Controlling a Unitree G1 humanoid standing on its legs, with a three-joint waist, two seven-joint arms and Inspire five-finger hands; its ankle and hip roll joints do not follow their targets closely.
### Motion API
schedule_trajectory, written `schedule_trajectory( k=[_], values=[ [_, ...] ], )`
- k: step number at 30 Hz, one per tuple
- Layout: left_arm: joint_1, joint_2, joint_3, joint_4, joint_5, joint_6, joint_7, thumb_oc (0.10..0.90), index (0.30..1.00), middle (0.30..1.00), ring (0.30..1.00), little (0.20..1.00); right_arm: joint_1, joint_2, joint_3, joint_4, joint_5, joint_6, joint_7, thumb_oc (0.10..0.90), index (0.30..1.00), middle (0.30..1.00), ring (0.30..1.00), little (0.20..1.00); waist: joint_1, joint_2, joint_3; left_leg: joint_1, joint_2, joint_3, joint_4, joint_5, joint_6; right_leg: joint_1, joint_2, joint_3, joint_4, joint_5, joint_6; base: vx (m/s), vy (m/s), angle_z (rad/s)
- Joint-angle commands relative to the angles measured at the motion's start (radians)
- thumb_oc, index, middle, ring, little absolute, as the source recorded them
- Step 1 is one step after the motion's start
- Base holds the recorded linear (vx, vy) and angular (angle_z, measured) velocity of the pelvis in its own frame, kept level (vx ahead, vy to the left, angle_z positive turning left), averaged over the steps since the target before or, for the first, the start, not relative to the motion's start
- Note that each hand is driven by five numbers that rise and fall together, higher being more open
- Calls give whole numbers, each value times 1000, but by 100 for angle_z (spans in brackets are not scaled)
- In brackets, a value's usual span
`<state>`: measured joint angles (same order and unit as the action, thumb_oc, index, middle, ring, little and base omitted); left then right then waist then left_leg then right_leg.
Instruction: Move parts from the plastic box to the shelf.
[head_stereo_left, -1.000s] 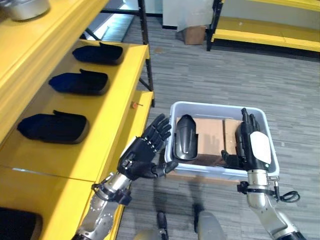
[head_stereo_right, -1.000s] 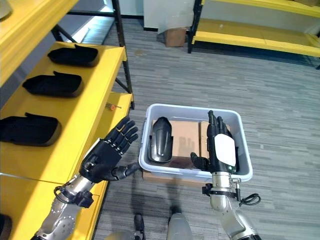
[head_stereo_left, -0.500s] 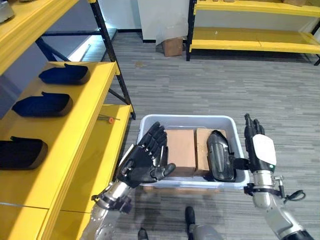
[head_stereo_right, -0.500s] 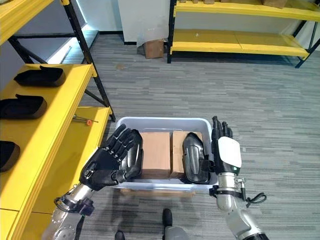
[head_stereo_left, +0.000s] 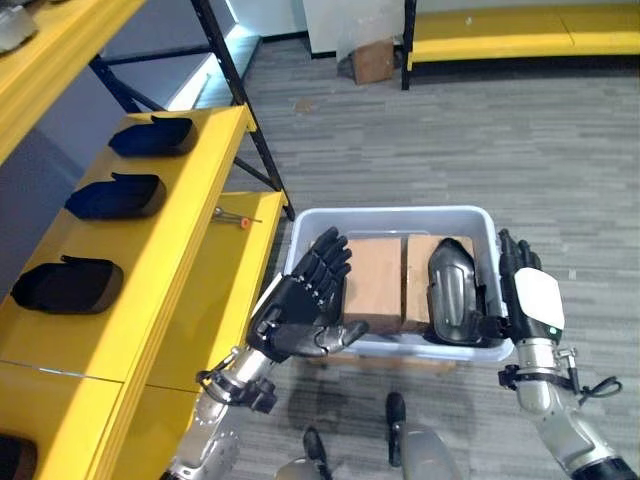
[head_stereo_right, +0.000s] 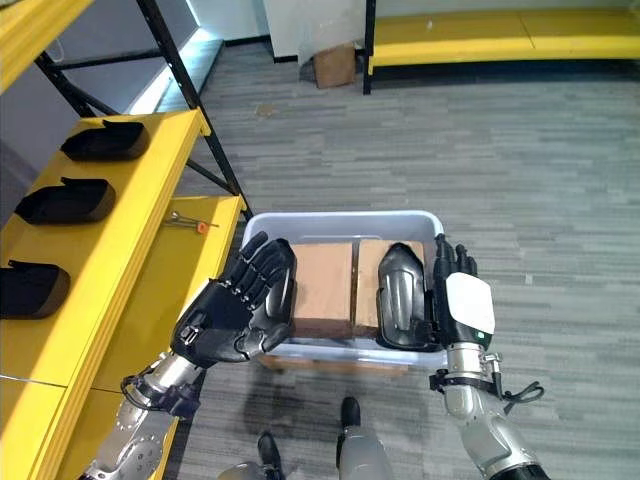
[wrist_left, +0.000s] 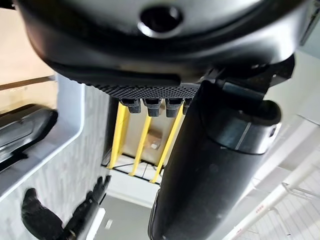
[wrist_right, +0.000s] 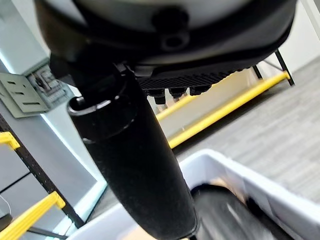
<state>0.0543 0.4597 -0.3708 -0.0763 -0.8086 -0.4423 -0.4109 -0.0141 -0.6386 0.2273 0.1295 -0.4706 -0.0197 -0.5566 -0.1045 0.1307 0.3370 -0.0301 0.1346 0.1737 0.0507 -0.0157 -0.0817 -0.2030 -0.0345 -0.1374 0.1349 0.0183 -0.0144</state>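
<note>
Parts: two black parts lean inside the plastic box (head_stereo_left: 392, 216); both open robot hands, left (head_stereo_left: 300, 305) and right (head_stereo_left: 522, 290), flank the box, holding nothing.

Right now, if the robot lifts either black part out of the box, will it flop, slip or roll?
Each black part looks like a rigid moulded shell, so it probably keeps its shape. Its glossy curved surface may slip against straight fingers. Leaning on the cardboard boxes inside the plastic box, it could tip when nudged, but seems too flat to roll.
</note>
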Motion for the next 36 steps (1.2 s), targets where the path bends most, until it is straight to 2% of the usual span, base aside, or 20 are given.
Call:
schedule_trajectory(
  k=[1, 5, 10, 16, 20, 21, 27, 28, 29, 31, 36],
  values=[
    [16, 36, 54, -113, 0, -78, 2, 900, 1000, 1000, 1000, 1000, -68, -23, 26, -101, -20, -87, 1, 900, 1000, 1000, 1000, 1000, 28, -93, -53, -93, -39, -14, -43, 118, 7, 273, -20, 31, -82, -94, 54, 161, 100, -63],
    [25, 43, 64, -98, -27, -74, -33, 900, 1000, 1000, 1000, 1000, -66, -23, 32, -106, -97, -91, 7, 900, 1000, 1000, 1000, 1000, 28, -93, -59, -71, -41, 4, -52, 99, 16, 273, -28, 14, -72, -105, 57, 109, 88, -27],
    [15, 39, 43, -91, -32, -55, -68, 900, 1000, 1000, 1000, 1000, -73, 7, 61, -11, -29, -23, -3, 900, 1000, 1000, 1000, 1000, 37, -93, -53, -37, -70, 6, -43, 53, 45, 255, -51, -9, -56, -101, 66, 101, 107, 11],
    [-8, 46, 33, -90, -37, -50, -67, 900, 1000, 1000, 1000, 1000, -109, 42, 57, 90, 4, 20, -33, 900, 1000, 1000, 1000, 1000, 50, -83, -24, -35, -94, -8, -59, 46, 61, 227, -56, -9, -50, -94, 71, 33, 31, 11],
    [-48, 57, 21, -88, -45, -43, -68, 900, 1000, 1000, 1000, 1000, -191, 43, 58, 180, 72, 24, -64, 900, 1000, 1000, 1000, 1000, 70, -67, 18, -57, -105, -18, -71, 50, 67, 193, -56, -13, -42, -94, 70, -84, 0, 17],
    [-85, 64, 15, -86, -46, -39, -56, 900, 1000, 1000, 1000, 1000, -263, 37, 57, 221, 146, 46, -45, 900, 1000, 1000, 1000, 1000, 83, -59, 47, -80, -110, -22, -72, 54, 68, 169, -53, -16, -30, -99, 65, -110, -14, 9],
    [-143, 65, 6, -74, -44, -26, -45, 900, 1000, 1000, 1000, 1000, -382, 33, 59, 326, 200, 70, -50, 900, 1000, 1000, 1000, 1000, 105, -51, 91, -124, -116, -29, -56, 56, 70, 135, -46, -28, 4, -118, 51, -62, -25, 11],
    [-166, 66, 1, -76, -49, -13, -40, 900, 1000, 1000, 1000, 1000, -438, 33, 56, 385, 232, 116, -60, 900, 1000, 1000, 1000, 1000, 116, -47, 111, -145, -117, -35, -41, 54, 71, 118, -44, -34, 25, -128, 44, -40, -40, 9],
    [-168, 65, 1, -77, -50, -12, -39, 900, 1000, 1000, 1000, 1000, -443, 33, 56, 392, 234, 117, -61, 900, 1000, 1000, 1000, 1000, 116, -47, 112, -146, -117, -35, -39, 53, 71, 117, -44, -35, 28, -129, 44, -21, -42, 6],
    [-184, 63, -4, -77, -49, 5, -25, 900, 1000, 1000, 1000, 1000, -495, 37, 52, 483, 244, 159, -67, 900, 1000, 1000, 1000, 1000, 130, -40, 131, -161, -120, -43, -25, 50, 70, 105, -44, -44, 45, -138, 38, 26, -34, 8],
    [-216, 62, -21, -63, -54, 8, -20, 900, 1000, 1000, 1000, 1000, -592, 48, 66, 630, 320, 156, -67, 900, 1000, 1000, 1000, 1000, 150, -24, 161, -182, -127, -54, -21, 51, 71, 75, -45, -54, 70, -148, 32, 9, -23, 8]
  ],
)
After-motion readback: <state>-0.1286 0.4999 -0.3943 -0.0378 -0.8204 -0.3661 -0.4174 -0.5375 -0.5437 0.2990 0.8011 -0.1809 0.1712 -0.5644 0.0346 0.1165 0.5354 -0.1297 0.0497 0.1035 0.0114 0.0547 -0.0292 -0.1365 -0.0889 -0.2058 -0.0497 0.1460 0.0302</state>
